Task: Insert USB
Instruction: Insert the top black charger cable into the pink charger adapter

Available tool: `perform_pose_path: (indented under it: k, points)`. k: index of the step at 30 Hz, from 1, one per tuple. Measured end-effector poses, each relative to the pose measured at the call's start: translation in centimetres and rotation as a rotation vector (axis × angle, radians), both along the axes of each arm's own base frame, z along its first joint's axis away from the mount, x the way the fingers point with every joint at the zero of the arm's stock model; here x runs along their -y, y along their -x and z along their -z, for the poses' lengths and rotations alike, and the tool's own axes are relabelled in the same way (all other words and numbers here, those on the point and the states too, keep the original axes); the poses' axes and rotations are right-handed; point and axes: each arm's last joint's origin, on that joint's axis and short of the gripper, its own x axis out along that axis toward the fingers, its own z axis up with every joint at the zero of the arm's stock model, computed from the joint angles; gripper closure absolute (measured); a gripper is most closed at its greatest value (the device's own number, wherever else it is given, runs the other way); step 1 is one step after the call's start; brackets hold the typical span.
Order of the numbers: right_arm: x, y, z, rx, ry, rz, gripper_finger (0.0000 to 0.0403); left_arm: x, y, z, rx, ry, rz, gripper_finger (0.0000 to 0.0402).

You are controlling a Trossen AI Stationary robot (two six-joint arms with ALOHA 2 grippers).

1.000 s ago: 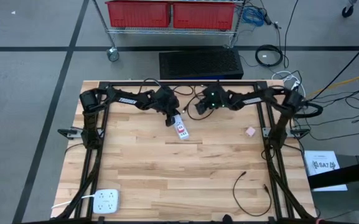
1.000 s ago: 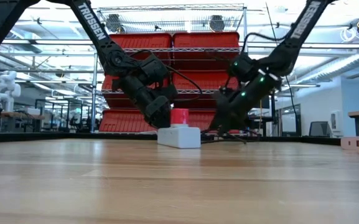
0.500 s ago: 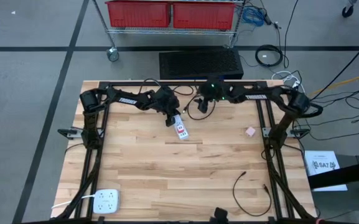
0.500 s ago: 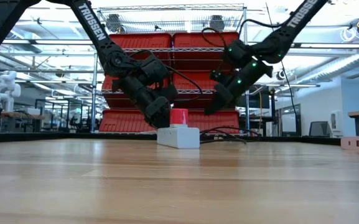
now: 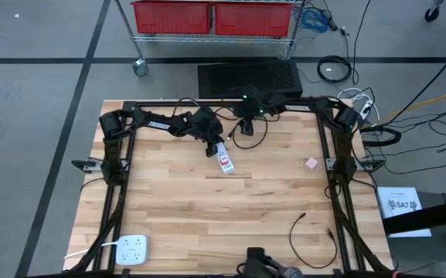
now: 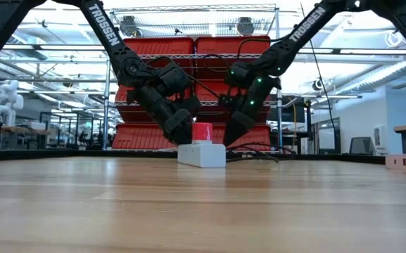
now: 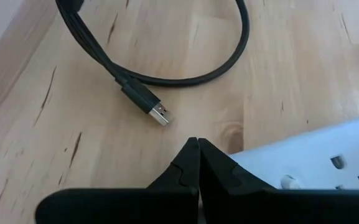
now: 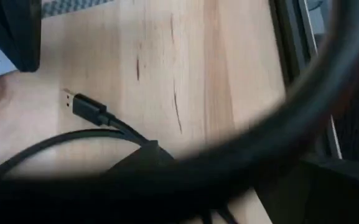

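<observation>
A white power strip [image 5: 225, 161] with a red block on it lies flat on the wooden table at the far middle. My left gripper [image 5: 212, 147] is shut, with its tips at the strip's far-left end. A black USB cable [image 5: 250, 137] lies looped on the table beside the strip, its metal plug [image 7: 159, 115] free on the wood and pointing toward the strip. My right gripper [image 6: 232, 133] hangs open above the cable loop, slanting down, with nothing between its fingers. A blurred dark cable crosses the right wrist view, which still shows the plug [image 8: 79, 106]. My left gripper sets its shut fingertips [image 7: 198, 149] on the power strip's end [image 7: 254, 163], coming slanting down from the table's left and far side. The strip lies flat on the table under them. Whether they press or only touch, I cannot tell.
A second white outlet block [image 5: 132, 249] lies at the near left corner. A small pink piece [image 5: 311, 163] sits at the right, and another thin black cable [image 5: 311, 235] curls at the near right. Red bins on a wire rack [image 5: 211, 17] stand beyond the far edge.
My right gripper has gone toward the table's left and far edge, closer to the power strip, rising a little and rolling about its own axis. The USB cable and the strip lie where they were.
</observation>
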Motion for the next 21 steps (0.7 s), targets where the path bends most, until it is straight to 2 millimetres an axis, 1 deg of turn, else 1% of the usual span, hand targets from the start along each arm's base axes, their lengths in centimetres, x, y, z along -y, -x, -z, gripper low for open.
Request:
perform_pose_path:
  k: [5, 10, 12, 15, 19, 20, 21]
  points:
    - [-0.2, 0.1, 1.1, -0.066, -0.043, -0.053, 0.0209, 0.0, 0.0, 0.0, 0.000, -0.002, 0.004, 0.0400]
    - [-0.4, 0.4, 1.2, -0.097, -0.066, -0.057, 0.0229, -0.2, 0.1, 0.0, 0.001, -0.004, 0.001, 0.0400]
    - [-0.4, 0.4, 1.1, -0.094, -0.067, -0.052, 0.0243, -0.2, 0.1, 0.0, 0.001, -0.003, 0.000, 0.0400]
    - [-0.4, 0.5, 1.1, -0.098, -0.070, -0.052, 0.0282, -0.2, 0.1, 0.0, 0.000, -0.002, -0.001, 0.0400]
    - [-0.7, 0.8, 1.3, -0.136, -0.098, -0.052, 0.0369, -0.2, 0.1, 0.0, 0.000, 0.000, -0.002, 0.0400]
    - [-0.7, 0.9, 1.2, -0.146, -0.103, -0.054, 0.0385, -0.2, 0.1, 0.0, 0.001, 0.000, -0.002, 0.0400]
    - [-0.8, 1.0, 1.2, -0.155, -0.110, -0.055, 0.0392, -0.2, 0.1, 0.0, 0.001, -0.001, -0.003, 0.0400]
